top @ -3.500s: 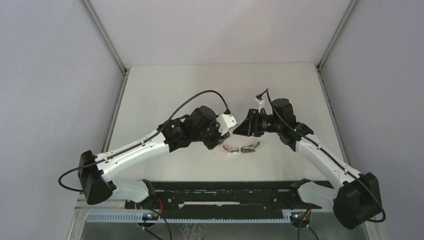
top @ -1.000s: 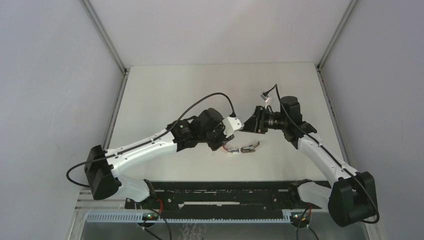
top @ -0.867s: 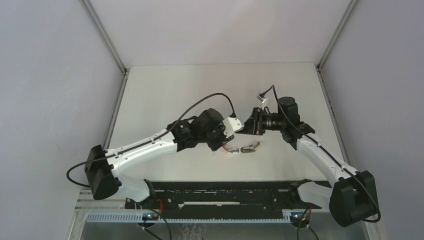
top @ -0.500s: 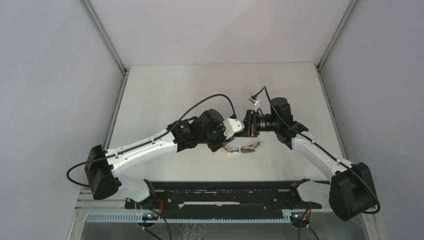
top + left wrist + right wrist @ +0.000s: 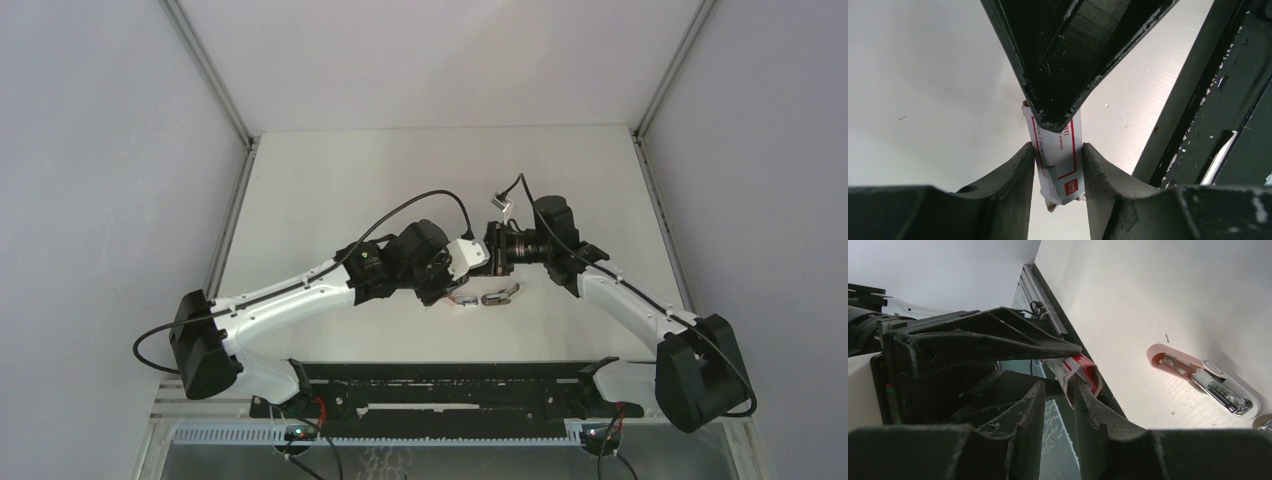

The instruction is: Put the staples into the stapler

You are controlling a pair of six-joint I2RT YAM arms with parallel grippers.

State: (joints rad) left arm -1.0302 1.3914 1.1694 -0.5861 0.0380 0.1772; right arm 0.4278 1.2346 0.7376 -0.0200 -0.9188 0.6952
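Observation:
My left gripper is shut on the staples' small white box with red print and holds it above the table. In the top view the left gripper meets my right gripper. The right gripper is open with a narrow gap. One of its fingertips rests at the box's open end, and the edge of that end lies between its fingers. No loose staple strips show. The pink-and-white stapler lies opened on the table, its metal channel showing; it also shows in the top view.
A dark grey-brown tool lies just right of the stapler. Grey walls and metal rails border the white table on three sides. Both arms cross over the table's near middle.
My right gripper has moved left and closed the gap to my left gripper, so its finger now reaches the held box. The left arm has moved slightly right; the stapler and the tool have stayed put.

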